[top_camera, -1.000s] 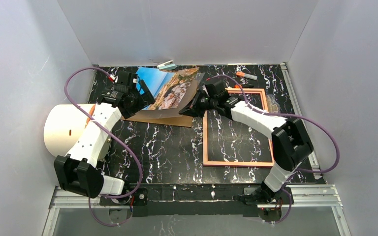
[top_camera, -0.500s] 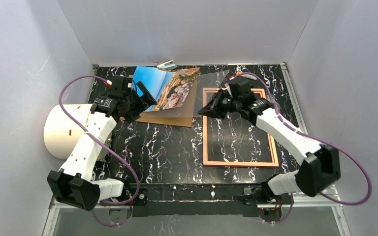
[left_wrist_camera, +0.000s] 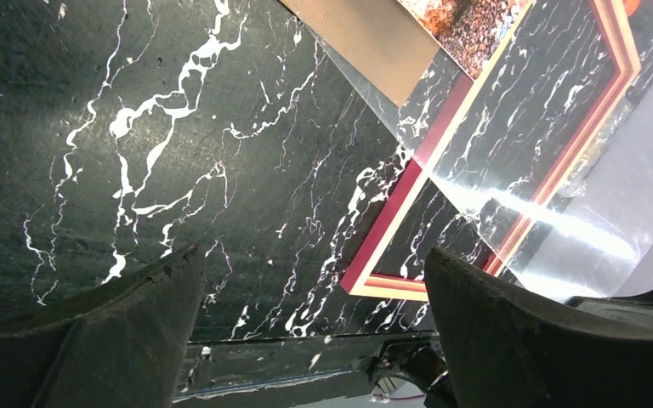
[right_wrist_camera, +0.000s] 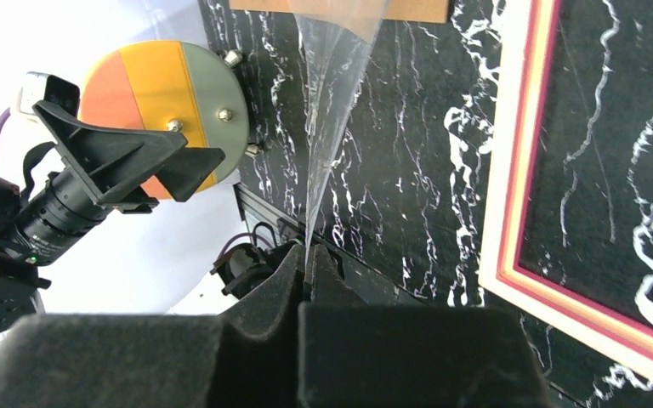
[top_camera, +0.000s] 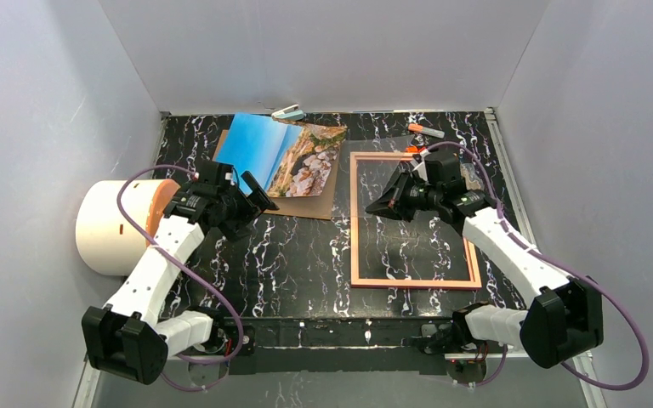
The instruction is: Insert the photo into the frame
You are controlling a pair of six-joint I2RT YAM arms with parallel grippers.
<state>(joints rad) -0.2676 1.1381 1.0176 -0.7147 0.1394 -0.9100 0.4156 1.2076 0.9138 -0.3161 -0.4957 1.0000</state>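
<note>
The photo [top_camera: 285, 155], sky and rocky shore face up, lies on the brown backing board [top_camera: 306, 206] at the back left. The pink frame [top_camera: 412, 280] lies flat at centre right, with bare table inside it; it also shows in the left wrist view [left_wrist_camera: 391, 280] and the right wrist view [right_wrist_camera: 519, 170]. My left gripper [top_camera: 253, 194] is open and empty, just near-left of the photo; in its wrist view [left_wrist_camera: 310, 255] it is over bare table. My right gripper [top_camera: 388, 204] is over the frame's upper part, shut [right_wrist_camera: 306, 263] on a clear sheet [right_wrist_camera: 332, 127].
A white cylinder [top_camera: 110, 225] with an orange, yellow and green end lies at the left edge. Markers [top_camera: 426, 131] and a small pale object [top_camera: 287, 111] lie along the back edge. Grey walls close in three sides.
My left gripper has drawn back from the photo toward me. The photo has dropped flat onto the board. My right gripper has carried the clear sheet rightward over the frame.
</note>
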